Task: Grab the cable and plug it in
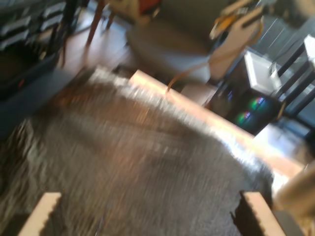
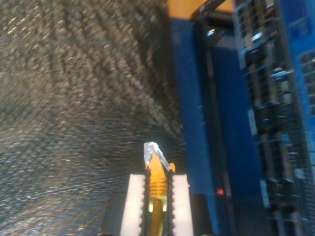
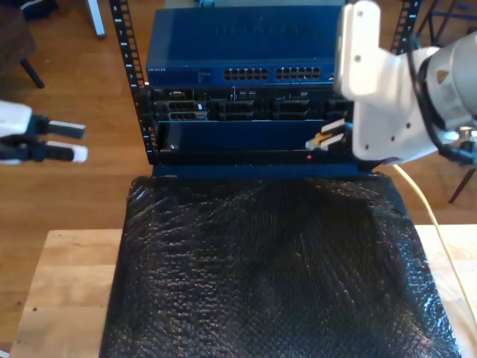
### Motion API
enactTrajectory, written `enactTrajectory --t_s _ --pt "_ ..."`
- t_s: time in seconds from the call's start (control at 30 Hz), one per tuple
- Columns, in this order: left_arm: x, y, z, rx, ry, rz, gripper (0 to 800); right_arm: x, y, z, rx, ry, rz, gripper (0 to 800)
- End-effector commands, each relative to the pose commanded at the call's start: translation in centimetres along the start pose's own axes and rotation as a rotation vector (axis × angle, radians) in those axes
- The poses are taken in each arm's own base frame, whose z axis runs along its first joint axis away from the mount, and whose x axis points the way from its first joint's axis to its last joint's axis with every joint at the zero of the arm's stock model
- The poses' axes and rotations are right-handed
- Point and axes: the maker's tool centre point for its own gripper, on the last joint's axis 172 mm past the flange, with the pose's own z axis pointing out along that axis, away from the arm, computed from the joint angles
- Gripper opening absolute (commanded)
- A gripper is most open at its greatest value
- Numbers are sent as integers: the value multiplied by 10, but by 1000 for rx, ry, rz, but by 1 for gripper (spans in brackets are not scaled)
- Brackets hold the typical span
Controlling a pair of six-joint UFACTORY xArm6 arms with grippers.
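Second gripper: in the second wrist view you saw my second gripper (image 2: 158, 194) with its two white fingers (image 2: 133, 204) closed on the cable's plug end – the clear plug tip (image 2: 151, 150) stuck out past the fingertips, the yellowish boot sat between the pads.
Second gripper, exterior view: it (image 3: 333, 139) sat at the right of the frame, plug held just in front of the blue rack equipment (image 3: 246, 112), near a small red light (image 3: 309, 157).
Cable: the pale-yellow cable (image 3: 425, 209) trailed from that gripper down the right edge of the exterior view, across the wooden table (image 3: 59, 291).
First gripper: in the exterior view my first gripper (image 3: 63, 142) hung at the left edge over the wooden floor, well apart from the rack – its fingers stood apart with nothing between them.
First wrist view: blurred; you saw the two pale fingertips (image 1: 42, 214) spread wide above the black mat (image 1: 147, 167).
Mat: the black textured sheet (image 3: 276, 268) covered most of the table, reaching up to the foot of the rack.
Rack: a blue switch (image 3: 238, 52) with rows of ports topped it in the upper centre of the exterior view.
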Motion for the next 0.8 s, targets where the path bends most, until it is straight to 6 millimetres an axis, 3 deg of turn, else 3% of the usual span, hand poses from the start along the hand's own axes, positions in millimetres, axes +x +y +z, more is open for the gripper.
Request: enactTrajectory --t_s 0.47,0.8 --pt "-104 10 -61 59 -252 124 799 -28 -24 37 131 -69 29 0" --pt "-188 52 -102 -18 -364 213 800 -43 -39 59 200 -105 47 0"
